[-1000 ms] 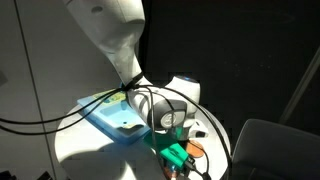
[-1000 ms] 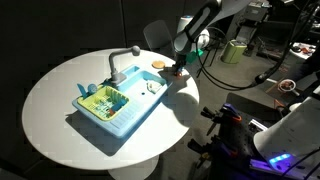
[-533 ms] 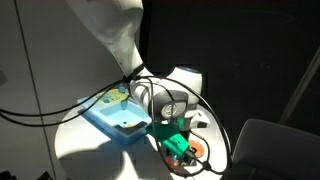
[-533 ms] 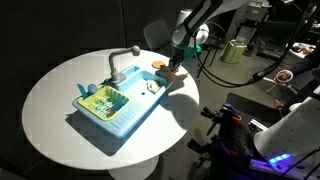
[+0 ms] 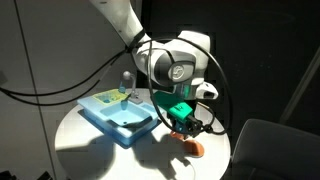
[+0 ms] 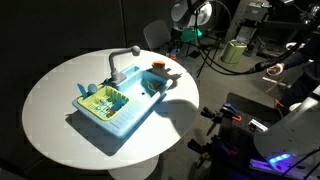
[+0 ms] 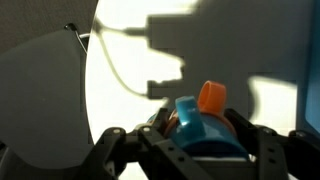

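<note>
**Exterior view, arm close to the camera.**
- Orange disc [image 5: 195, 148]: lies flat on the white round table [image 5: 80, 148], near the table's edge.
- Gripper [image 5: 187, 128]: hangs directly above the orange disc, clear of it and pointing down, with a green glow on its body. What sits between its jaws is too dark to make out here.
- Blue toy sink [image 5: 120, 135]: stands on the table beside the orange disc, apart from it.
- Grey faucet [image 5: 127, 80]: upright on the side of the sink away from the orange disc.

**Exterior view, whole table seen.**
- Orange disc [image 6: 158, 66]: lies on the table [image 6: 55, 100].
- Gripper [image 6: 183, 43]: well above the orange disc and small in the picture, so the jaw state cannot be read.
- Toy sink [image 6: 118, 122]: its nearest corner is just beside the orange disc.
- Faucet [image 6: 122, 60]: upright at the sink's rim, near the disc.
- Yellow-green rack [image 6: 103, 98]: sits in the sink, in the half away from the disc.

**Wrist view.**
- Gripper [image 7: 197, 138]: its dark fingers [image 7: 120, 148] are closed around a blue item [image 7: 192, 122], which is held off the table [image 7: 130, 95].
- Blue item: partly covers an orange cup [image 7: 211, 96]. The cup shows just past the item's top edge, and contact between them cannot be judged.
- Thin cable's shadow: lies on the table, well apart from the orange cup.
</note>
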`<state>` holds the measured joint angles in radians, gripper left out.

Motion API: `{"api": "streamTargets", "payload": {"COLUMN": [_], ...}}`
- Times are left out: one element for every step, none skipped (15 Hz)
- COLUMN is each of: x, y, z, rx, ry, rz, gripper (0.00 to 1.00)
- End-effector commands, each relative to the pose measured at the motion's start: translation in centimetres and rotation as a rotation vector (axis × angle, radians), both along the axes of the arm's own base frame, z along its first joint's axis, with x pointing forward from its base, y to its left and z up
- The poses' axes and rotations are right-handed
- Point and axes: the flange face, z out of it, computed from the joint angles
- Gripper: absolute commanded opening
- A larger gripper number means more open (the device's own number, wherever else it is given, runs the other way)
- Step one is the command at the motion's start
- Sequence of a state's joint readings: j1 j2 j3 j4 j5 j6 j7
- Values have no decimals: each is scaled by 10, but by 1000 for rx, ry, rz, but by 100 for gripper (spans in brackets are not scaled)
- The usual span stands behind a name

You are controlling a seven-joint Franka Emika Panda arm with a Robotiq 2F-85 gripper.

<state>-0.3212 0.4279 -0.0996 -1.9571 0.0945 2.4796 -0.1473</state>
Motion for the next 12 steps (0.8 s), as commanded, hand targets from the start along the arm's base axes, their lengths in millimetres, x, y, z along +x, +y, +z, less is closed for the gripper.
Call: {"api": "streamTargets", "payload": {"x": [11,15,19,24,28,32,36,40,43,47,50,54], "y": [-4,-6,-10,-14,-19,-23,-28,-33,-37,-40,-43,-44], "z": [44,52,61,69,75,80,84,86,87,85,83,79], "rx": [4,2,-5,-13,-21,-30,-38,-48,-54,-59,-62,-64], "ry": [31,39,43,46,49,50,51,51,53,55,58,61], "rz": [-42,-46,-50,-53,-55,-56,-55,-56,-54,-50,-46,-43], "gripper": [36,36,36,36,36,36,36,36,36,36,36,36]}}
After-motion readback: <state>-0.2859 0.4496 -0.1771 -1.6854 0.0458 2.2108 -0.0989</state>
